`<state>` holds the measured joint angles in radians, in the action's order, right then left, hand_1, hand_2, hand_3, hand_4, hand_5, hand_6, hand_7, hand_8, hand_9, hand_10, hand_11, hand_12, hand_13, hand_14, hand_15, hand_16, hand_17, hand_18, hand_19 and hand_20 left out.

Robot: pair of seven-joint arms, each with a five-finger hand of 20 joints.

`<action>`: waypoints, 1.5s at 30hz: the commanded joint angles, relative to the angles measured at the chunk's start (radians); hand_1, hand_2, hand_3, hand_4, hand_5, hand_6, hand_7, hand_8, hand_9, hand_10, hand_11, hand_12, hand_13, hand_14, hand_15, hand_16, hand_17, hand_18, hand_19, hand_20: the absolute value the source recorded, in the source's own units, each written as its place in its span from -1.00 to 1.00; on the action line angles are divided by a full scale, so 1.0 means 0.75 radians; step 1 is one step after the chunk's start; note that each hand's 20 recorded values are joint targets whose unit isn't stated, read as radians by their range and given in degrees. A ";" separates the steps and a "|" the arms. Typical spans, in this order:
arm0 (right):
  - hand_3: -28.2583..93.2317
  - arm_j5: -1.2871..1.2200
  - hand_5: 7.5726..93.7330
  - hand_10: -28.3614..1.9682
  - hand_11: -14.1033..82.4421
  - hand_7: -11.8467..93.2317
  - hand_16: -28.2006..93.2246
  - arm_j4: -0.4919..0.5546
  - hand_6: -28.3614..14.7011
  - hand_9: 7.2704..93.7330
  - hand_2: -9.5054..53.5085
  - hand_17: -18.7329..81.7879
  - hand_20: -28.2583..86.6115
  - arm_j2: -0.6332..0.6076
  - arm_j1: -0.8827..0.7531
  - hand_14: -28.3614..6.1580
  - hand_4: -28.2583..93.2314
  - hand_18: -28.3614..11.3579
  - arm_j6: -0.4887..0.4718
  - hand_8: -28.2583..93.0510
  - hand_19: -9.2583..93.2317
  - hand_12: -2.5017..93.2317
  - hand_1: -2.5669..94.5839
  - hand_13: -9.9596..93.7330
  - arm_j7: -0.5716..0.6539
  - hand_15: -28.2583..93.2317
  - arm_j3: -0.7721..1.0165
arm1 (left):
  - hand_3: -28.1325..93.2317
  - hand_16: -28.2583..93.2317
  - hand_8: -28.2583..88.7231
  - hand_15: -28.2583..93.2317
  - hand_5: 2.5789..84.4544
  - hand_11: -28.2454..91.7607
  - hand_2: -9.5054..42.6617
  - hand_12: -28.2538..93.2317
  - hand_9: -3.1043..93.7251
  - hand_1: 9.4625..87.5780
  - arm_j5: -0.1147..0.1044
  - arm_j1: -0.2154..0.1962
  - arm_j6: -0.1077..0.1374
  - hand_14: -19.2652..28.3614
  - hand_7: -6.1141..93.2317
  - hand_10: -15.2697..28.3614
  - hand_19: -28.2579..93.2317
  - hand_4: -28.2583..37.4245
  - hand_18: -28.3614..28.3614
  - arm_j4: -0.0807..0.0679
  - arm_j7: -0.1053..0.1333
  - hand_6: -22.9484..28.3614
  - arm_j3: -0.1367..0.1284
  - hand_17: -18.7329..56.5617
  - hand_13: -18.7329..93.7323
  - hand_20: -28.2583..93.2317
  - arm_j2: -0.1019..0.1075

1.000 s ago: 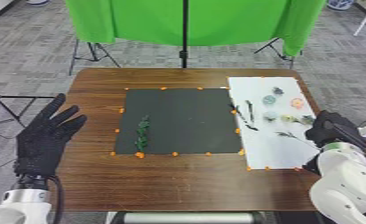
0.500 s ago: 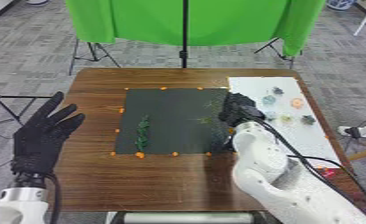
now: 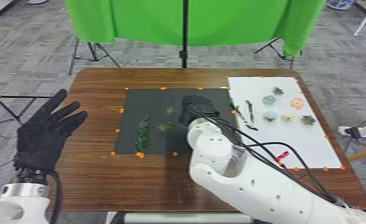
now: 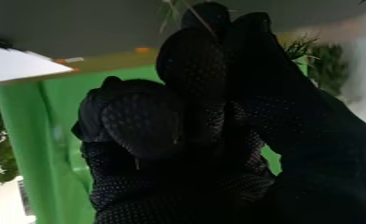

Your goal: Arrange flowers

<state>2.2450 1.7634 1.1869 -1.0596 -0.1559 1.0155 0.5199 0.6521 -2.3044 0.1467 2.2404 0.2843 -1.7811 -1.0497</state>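
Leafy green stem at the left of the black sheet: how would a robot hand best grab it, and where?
Probably by the middle of the leafy green stem, pinched from above across its left and right sides. It lies on the black sheet, long and narrow, running away from the robot.

It looked like a lab: a green backdrop (image 3: 135,22) hung beyond the worktop (image 3: 135,185), with black stands (image 3: 184,54) on grey carpet (image 3: 28,55).

Brown wooden table (image 3: 91,185) with dark sheet (image 3: 171,144), white sheet (image 3: 314,147), orange bits (image 3: 139,155).
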 commanded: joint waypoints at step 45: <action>0.64 0.049 0.99 0.01 0.26 -0.37 -0.24 0.149 0.29 0.96 -0.94 0.20 0.18 -0.032 -0.019 -0.04 -0.93 -1.00 -0.076 -0.72 1.00 -0.52 -0.16 0.83 -0.104 0.66 0.109 | 0.78 -0.65 -0.69 0.29 -0.21 -0.17 -0.43 -0.35 -0.24 -0.63 -0.012 0.007 -0.006 0.96 -0.62 0.55 0.34 -0.88 1.00 -0.022 0.026 0.18 0.024 -0.68 -0.19 -0.24 0.041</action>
<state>2.3755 1.8244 1.2290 -1.1181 -0.2703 0.9526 0.4929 0.6519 -2.2866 0.1304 2.2301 0.2823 -1.7692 -1.0340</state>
